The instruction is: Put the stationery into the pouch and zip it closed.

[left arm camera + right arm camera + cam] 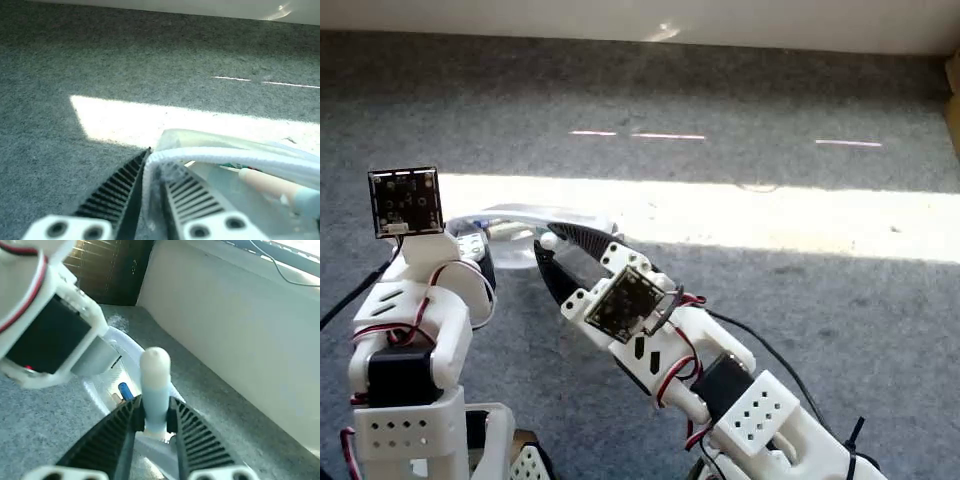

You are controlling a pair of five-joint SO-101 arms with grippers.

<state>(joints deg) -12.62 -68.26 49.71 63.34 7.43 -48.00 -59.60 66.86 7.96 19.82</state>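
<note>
Right claw (153,402) of mine is closed partway round a pale blue stick (155,372) with a rounded white cap, a glue stick or a marker, I cannot tell which; the jaws pinch its lower barrel, and it stands upright between them, just above the mouth of the clear pouch (127,346); I judge it light and stiff, but its plastic looks smooth, so it could slide or pivot in a loose pinch, and a hold nearer its middle would steady it; my left claw (156,162) is clamped tight on the pouch's white zipper band (225,156), at one end of the opening; the pouch hangs from that claw above the grey carpeted table (770,330), just to the right of it, its mouth gaping; its film looks thin, soft and floppy, so I expect the walls to buckle under any push, and the band is the one firm place to grip; a small blue pen-like piece (125,390) already lies inside.
</note>
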